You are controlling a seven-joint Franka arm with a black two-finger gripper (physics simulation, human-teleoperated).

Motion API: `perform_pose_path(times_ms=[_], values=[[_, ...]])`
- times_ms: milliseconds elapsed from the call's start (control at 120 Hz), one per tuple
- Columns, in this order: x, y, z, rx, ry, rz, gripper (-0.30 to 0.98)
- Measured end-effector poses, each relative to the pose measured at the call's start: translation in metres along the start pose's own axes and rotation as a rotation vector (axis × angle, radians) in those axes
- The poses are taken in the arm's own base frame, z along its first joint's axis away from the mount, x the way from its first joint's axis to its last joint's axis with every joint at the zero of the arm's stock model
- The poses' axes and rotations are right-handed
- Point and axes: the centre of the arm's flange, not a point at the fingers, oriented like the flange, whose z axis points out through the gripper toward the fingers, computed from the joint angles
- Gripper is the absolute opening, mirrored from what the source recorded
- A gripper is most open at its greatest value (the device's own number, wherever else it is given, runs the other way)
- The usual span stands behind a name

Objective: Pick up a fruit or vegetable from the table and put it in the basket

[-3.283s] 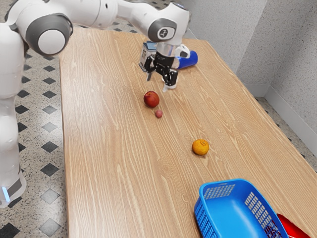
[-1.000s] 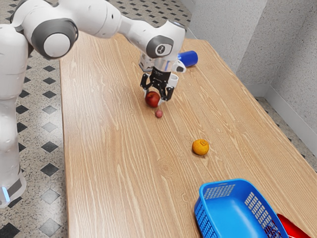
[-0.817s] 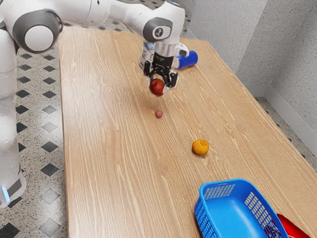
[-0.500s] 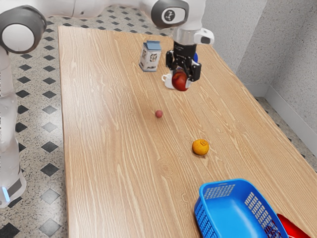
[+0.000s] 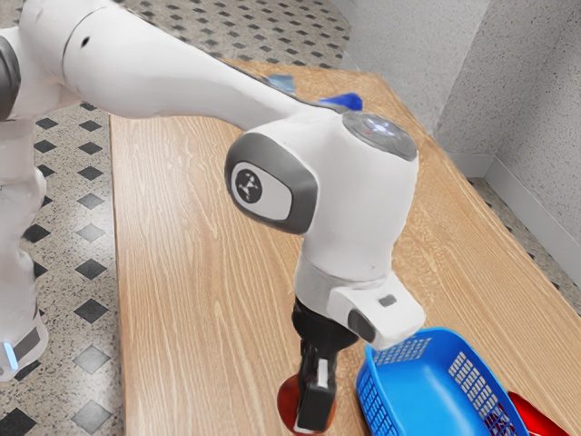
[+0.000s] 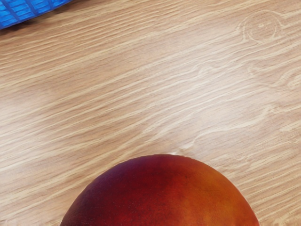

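Reaches farther into the near part of the scene than in the earlier frame, with the arm (image 5: 359,209) swung across and the red fruit (image 5: 290,400) carried along from the far part; shows no shift of the blue basket (image 5: 372,400). Pinches the red fruit between the jaws, just beside the basket toward the exterior view's left, not yet over the opening. Cannot confirm from these views the exact height above the surface (image 5: 200,272).

Risks catching the rim (image 5: 427,331) with the fruit, if moved right at too low a height; could then tip or push the basket, or knock the fruit loose. Also risks a slip, given a smooth, round skin and likely small contact areas. Could drop the fruit outside the wall, if released short of the opening. Calls for lift first, then a move right, then release well inside.

Leaves wide bare wood between the fruit and the left edge (image 5: 119,300). Allows less room on the right, with the basket close by and a red item (image 5: 537,416) just beyond. Places a blue cylinder (image 5: 343,101) well apart at the far end, judged no obstacle.
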Motion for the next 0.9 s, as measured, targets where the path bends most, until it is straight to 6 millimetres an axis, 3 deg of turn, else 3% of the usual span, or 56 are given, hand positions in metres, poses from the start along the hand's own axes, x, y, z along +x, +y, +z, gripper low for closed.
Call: perform_pose_path(times_ms=[33,158,275,367,417,500,558,608,792,900], values=[[0.001,0.003,0.004,0.002,-0.002,-0.004,0.38],[0.020,-0.023,0.007,0.011,0.008,-0.087,0.39],[0.024,-0.023,0.001,0.008,0.028,-0.114,0.39],[0.059,-0.035,-0.024,-0.039,0.088,-0.153,0.37],[0.092,-0.064,-0.030,-0.059,0.119,-0.206,0.39],[0.146,-0.156,-0.020,-0.063,0.157,-0.346,0.39],[0.167,-0.216,-0.015,-0.042,0.187,-0.431,0.38],[0.176,-0.242,-0.011,-0.028,0.204,-0.467,0.38],[0.198,-0.252,0.032,-0.039,0.196,-0.471,0.37],[0.204,-0.233,0.043,-0.062,0.203,-0.441,0.37]])
